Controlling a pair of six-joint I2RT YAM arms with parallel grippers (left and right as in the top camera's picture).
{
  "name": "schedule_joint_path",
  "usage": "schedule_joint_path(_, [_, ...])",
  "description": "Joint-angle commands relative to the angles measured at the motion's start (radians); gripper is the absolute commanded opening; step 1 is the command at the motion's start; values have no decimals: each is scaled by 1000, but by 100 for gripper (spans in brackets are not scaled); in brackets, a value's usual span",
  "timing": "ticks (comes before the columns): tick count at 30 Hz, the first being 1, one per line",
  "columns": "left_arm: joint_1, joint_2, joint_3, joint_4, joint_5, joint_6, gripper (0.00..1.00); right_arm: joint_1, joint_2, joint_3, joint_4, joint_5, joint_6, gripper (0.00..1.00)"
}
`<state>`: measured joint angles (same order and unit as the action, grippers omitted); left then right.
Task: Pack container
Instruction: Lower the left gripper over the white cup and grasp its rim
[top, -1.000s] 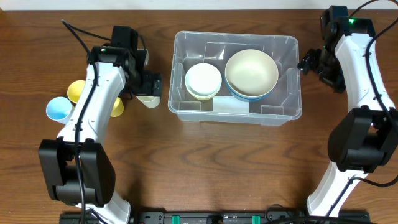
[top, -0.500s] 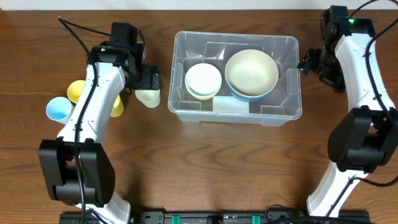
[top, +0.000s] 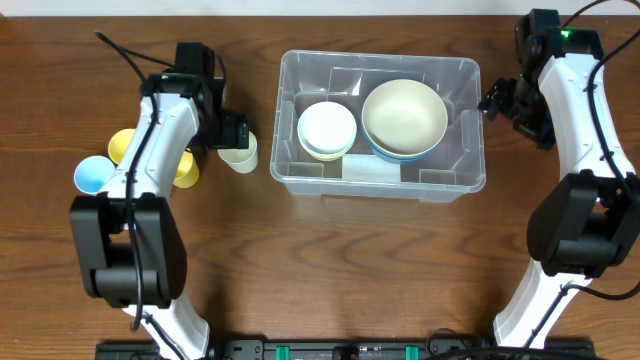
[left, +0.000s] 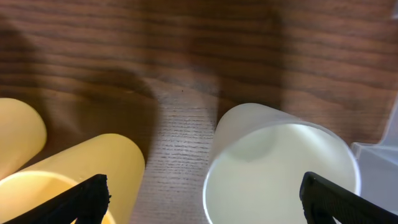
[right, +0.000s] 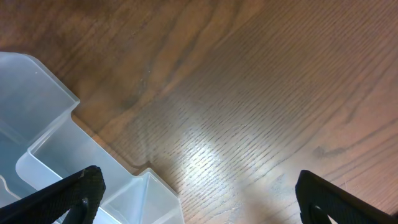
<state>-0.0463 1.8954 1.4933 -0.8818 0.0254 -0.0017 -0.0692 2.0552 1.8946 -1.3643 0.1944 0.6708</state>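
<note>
Hovering my left gripper (left: 202, 190), jaws fully apart, above the cream cup (left: 280, 168), I judge that I am at the picking step. The container (top: 378, 58) stands just beside this cup and already holds bowls (top: 404, 118). Next I should lower, straddle the cup wall, and close. My right gripper (right: 196, 186) hangs open, empty, beside the container's far end.
</note>
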Motion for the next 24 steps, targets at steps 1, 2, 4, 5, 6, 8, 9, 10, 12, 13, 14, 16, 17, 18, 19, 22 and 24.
schedule_joint_path(1, [2, 14, 18, 3, -11, 9, 98, -2, -3, -1, 0, 7, 16, 99])
schedule_joint_path(2, [2, 18, 18, 5, -11, 9, 98, -2, -3, -1, 0, 7, 16, 99])
schedule_joint_path(4, [2, 24, 18, 12, -11, 9, 98, -2, -3, -1, 0, 7, 16, 99])
schedule_joint_path(5, [2, 26, 18, 14, -11, 8, 98, -2, -3, -1, 0, 7, 16, 99])
schedule_joint_path(6, [2, 27, 18, 18, -11, 8, 98, -2, -3, -1, 0, 7, 16, 99])
schedule_joint_path(8, [2, 27, 18, 25, -11, 8, 98, -2, -3, -1, 0, 7, 16, 99])
schedule_joint_path(9, [2, 27, 18, 29, -11, 8, 98, -2, -3, -1, 0, 7, 16, 99])
schedule_joint_path(10, [2, 27, 18, 32, -11, 5, 98, -2, -3, -1, 0, 7, 16, 99])
schedule_joint_path(12, [2, 27, 18, 32, -11, 4, 98, -2, -3, -1, 0, 7, 16, 99])
schedule_joint_path(13, [2, 27, 18, 31, -10, 3, 98, -2, -3, -1, 0, 7, 16, 99])
schedule_joint_path(14, [2, 27, 15, 31, -5, 0, 98, -2, -3, -1, 0, 7, 16, 99])
schedule_joint_path(16, [2, 30, 12, 31, 17, 2, 98, -2, -3, -1, 0, 7, 16, 99])
schedule_joint_path(17, [2, 32, 11, 31, 19, 1, 98, -2, -3, -1, 0, 7, 16, 99])
schedule_joint_path(18, [2, 35, 11, 30, 19, 1, 98, -2, -3, -1, 0, 7, 16, 99])
schedule_joint_path(19, [2, 39, 11, 29, 19, 1, 98, -2, -3, -1, 0, 7, 16, 99])
schedule_joint_path(22, [2, 46, 10, 29, 19, 1, 98, -2, -3, -1, 0, 7, 16, 99])
schedule_joint_path(24, [2, 46, 8, 31, 19, 1, 98, -2, -3, -1, 0, 7, 16, 99])
